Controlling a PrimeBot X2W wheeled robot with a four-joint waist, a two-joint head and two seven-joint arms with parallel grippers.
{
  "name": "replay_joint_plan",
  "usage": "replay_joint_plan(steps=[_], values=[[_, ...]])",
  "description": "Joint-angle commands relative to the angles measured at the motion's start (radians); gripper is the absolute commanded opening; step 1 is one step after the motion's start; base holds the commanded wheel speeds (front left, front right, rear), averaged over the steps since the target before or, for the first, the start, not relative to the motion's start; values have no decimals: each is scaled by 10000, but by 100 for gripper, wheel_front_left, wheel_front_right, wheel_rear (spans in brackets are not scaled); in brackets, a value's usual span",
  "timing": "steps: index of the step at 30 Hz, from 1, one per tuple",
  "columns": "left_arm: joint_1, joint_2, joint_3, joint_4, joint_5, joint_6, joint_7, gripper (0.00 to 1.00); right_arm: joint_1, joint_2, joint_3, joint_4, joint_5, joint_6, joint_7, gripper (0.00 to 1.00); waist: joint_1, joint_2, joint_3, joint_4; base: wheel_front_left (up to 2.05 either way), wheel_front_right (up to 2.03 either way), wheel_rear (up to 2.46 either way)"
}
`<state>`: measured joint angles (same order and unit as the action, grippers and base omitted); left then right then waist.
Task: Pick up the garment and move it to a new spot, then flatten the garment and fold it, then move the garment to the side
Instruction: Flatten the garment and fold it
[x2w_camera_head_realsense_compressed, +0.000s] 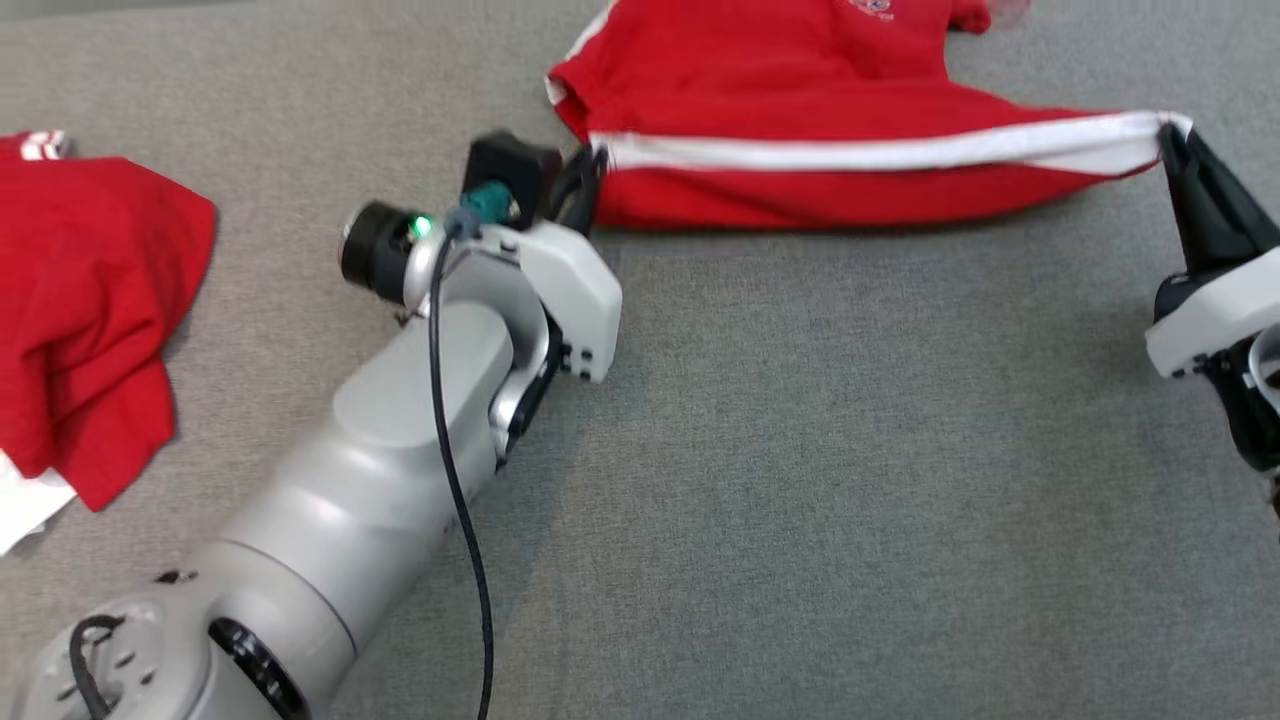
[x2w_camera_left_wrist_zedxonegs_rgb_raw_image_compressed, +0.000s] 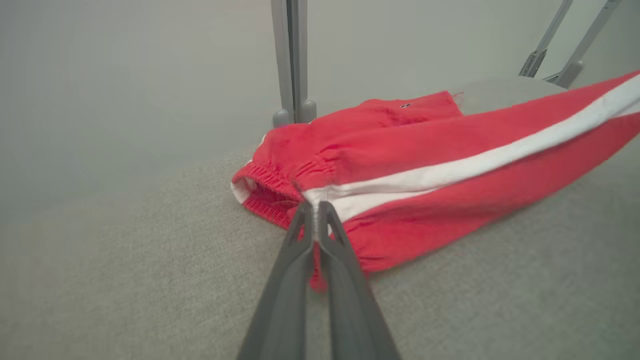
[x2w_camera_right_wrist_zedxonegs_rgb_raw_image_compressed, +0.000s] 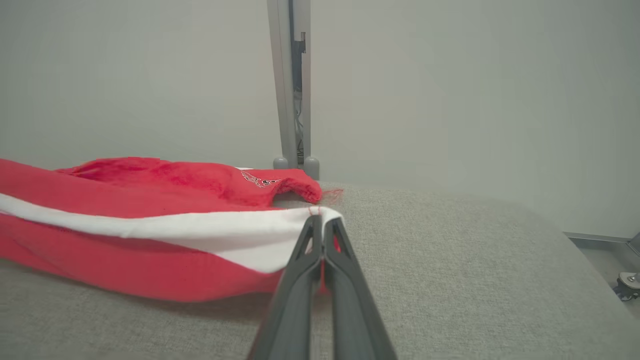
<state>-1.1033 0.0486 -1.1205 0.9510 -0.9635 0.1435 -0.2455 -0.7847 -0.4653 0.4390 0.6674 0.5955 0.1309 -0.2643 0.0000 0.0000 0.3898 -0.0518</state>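
The left end effector (x2w_camera_left_wrist_zedxonegs_rgb_raw_image_compressed: 314, 205) is clenched on the garment (x2w_camera_head_realsense_compressed: 800, 90), its two dark fingers pressed together over the point where the white stripe (x2w_camera_head_realsense_compressed: 880, 152) meets the gathered waistband (x2w_camera_left_wrist_zedxonegs_rgb_raw_image_compressed: 265, 192). A little red cloth shows in the narrow slit between the fingers below the tips. The right end effector (x2w_camera_right_wrist_zedxonegs_rgb_raw_image_compressed: 320, 220) is likewise clamped on the garment, pinching the far end of the same stripe at the leg hem.

The garment, red shorts, lies on the grey fabric worktop (x2w_camera_head_realsense_compressed: 850, 450) and spans the gap from one end effector to the other, with the stripe drawn nearly straight between them. The rest of the cloth spreads beyond both sets of fingertips, away from the robot. Next to the right end effector the edge is raised a little off the worktop, with a shadow under it. A small printed emblem (x2w_camera_right_wrist_zedxonegs_rgb_raw_image_compressed: 257, 180) sits on the red cloth just past the right fingertips.

Well to the outer side of the left end effector, apart from it, a second red garment (x2w_camera_head_realsense_compressed: 90, 300) lies crumpled on the worktop. A grey upright post (x2w_camera_left_wrist_zedxonegs_rgb_raw_image_compressed: 292, 60) stands beyond the garment, straight ahead of both end effectors.
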Motion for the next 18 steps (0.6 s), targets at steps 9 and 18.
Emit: replay_joint_plan(steps=[9,18], values=[[1495,47,-1197,487,-110,-396,200,0,760,-30,1809,1009,594,-3,3,0,0,0,-1397,243,0,0,0],[2767,49,-1519,891,515,-528,275,0,847,-40,3507,2232,1458,-3,3,0,0,0,-2274,233,0,0,0]])
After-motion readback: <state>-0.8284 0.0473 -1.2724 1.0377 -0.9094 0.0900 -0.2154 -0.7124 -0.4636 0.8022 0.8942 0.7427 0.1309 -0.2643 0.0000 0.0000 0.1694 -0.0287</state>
